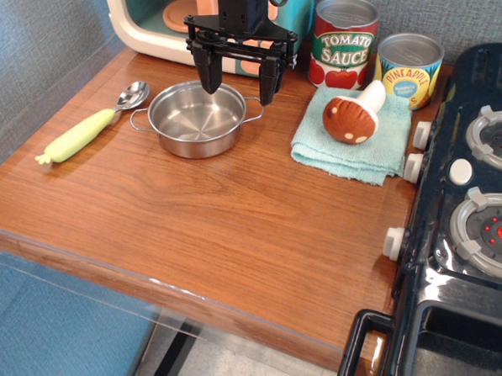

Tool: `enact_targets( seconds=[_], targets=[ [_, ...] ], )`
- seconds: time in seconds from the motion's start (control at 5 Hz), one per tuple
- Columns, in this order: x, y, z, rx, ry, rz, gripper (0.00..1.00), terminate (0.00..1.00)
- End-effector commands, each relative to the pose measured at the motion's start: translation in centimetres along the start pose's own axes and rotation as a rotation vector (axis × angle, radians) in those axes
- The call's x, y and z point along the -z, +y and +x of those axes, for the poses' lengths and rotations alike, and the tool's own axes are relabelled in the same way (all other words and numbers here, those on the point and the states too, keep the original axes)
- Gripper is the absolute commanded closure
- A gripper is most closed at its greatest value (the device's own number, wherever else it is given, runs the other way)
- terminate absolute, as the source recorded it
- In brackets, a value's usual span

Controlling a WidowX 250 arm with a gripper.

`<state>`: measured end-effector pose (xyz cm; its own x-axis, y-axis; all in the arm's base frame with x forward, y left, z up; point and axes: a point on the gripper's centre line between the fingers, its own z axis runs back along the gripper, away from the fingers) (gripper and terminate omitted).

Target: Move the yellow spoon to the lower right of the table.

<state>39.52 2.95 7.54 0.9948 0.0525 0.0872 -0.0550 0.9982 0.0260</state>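
Note:
The yellow spoon (pixel 86 129) lies on the brown wood table (pixel 235 214) at the far left, its pale yellow-green handle pointing toward the left edge and its silver bowl close to the handle of a steel pot. My gripper (pixel 238 82) hangs open and empty above the right rim of the pot, well to the right of the spoon. Its two black fingers (pixel 209 72) point down, spread wide.
A steel two-handled pot (pixel 197 119) sits beside the spoon. A teal cloth (pixel 354 140) with a toy mushroom (pixel 352 115) lies at right. A tomato sauce can (pixel 343 44) and a pineapple can (pixel 409 70) stand behind. A black toy stove (pixel 471 218) fills the right side.

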Motion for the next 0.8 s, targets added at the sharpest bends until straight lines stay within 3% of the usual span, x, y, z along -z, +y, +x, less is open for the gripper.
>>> enact_targets(
  seconds=[0.0, 0.4, 0.6],
  targets=[
    [0.0, 0.0, 0.0, 0.0, 0.0, 0.0, 0.0, 0.0],
    [-0.4, 5.3, -4.1, -0.001, 0.026, 0.013, 0.0, 0.0],
    [-1.4, 8.4, -5.8, 0.039, -0.004, 0.054, 0.0, 0.0]
  ],
)
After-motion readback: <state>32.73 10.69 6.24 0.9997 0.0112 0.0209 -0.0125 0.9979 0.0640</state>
